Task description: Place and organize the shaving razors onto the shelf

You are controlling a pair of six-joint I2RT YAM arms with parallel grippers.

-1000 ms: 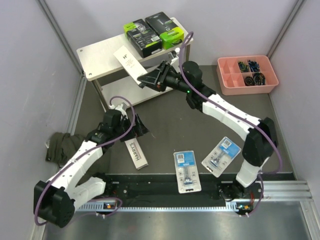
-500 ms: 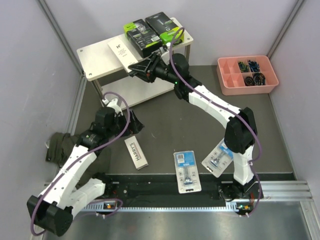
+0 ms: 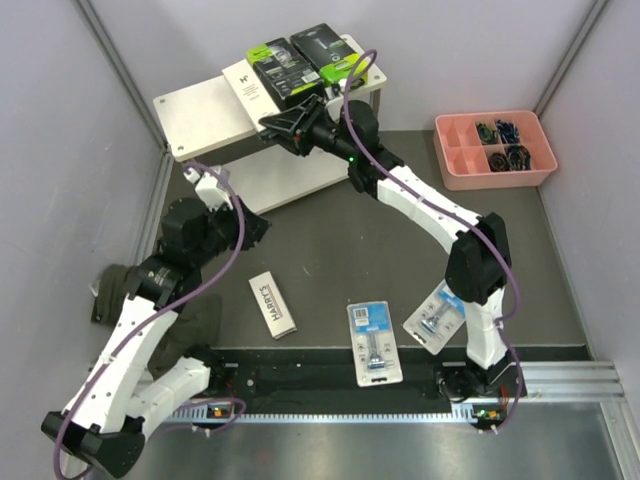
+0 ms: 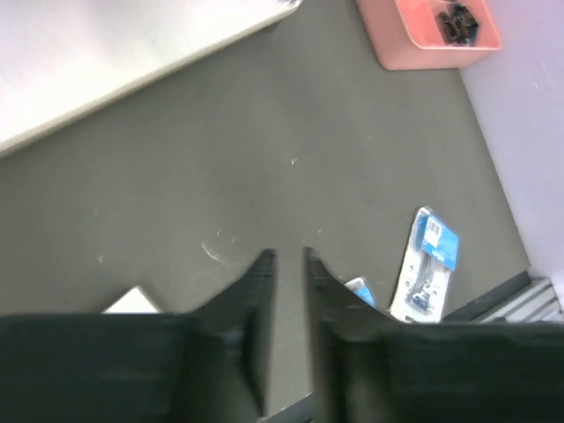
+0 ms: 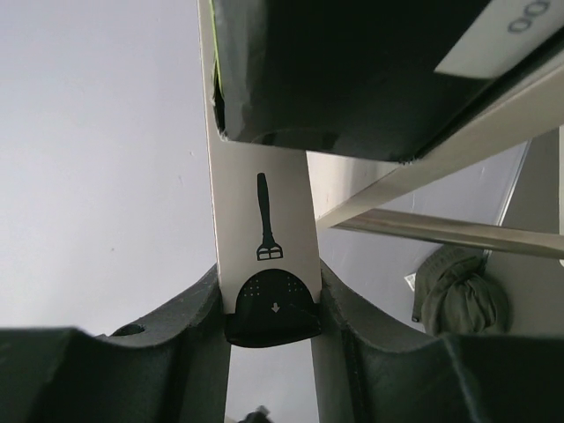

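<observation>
On the pale two-tier shelf, two black-and-green razor packs lie at the back right of the top board. My right gripper is shut on the end of a slim white Harry's box, which lies just left of those packs. In the right wrist view the box sits between the fingers, under a black pack. A second Harry's box and two blue blister packs lie on the floor. My left gripper hovers above the floor, its jaws almost together and empty.
A pink compartment tray with small dark items stands at the right. A crumpled green cloth lies by the left wall. The left wrist view shows a blister pack and the tray on the dark floor.
The right gripper has carried the white box back onto the shelf top beside the black packs. The left gripper has closed from wide open and its arm has risen.
</observation>
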